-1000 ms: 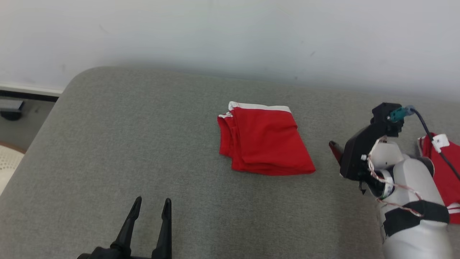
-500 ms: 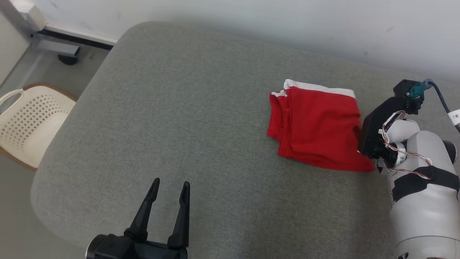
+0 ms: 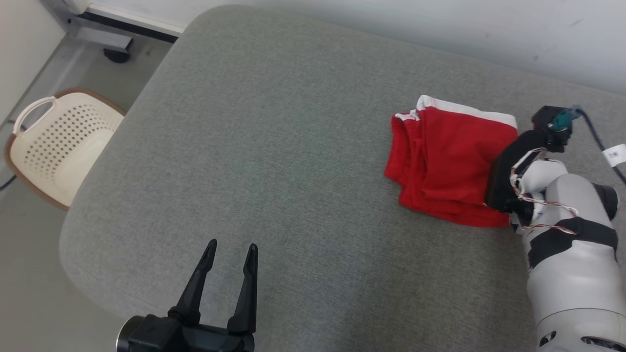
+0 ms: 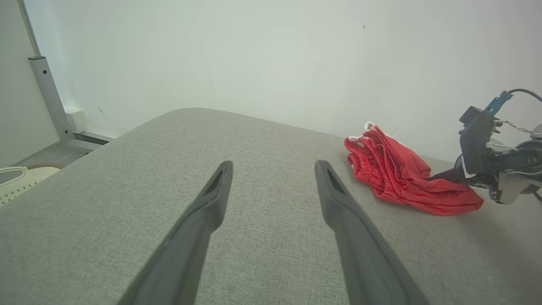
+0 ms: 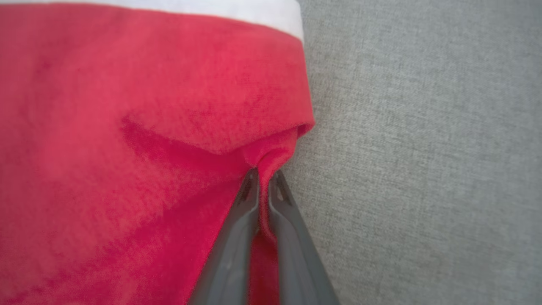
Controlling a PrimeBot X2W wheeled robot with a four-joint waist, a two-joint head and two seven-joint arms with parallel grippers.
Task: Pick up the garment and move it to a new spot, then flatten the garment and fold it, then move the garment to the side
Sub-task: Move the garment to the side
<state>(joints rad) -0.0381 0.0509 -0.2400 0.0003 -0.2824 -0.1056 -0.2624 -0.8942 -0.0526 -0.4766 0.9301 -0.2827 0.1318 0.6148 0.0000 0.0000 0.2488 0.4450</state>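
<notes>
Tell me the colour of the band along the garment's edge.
White band on a red garment; clearest in the right wrist view.

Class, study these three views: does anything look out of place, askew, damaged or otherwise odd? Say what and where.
Nothing is damaged or spilled. One oddity: the folded red fabric garment with a white band on the grey woven cushion is puckered at its edge, where the jaws of the right gripper pinch a small fold.
</notes>
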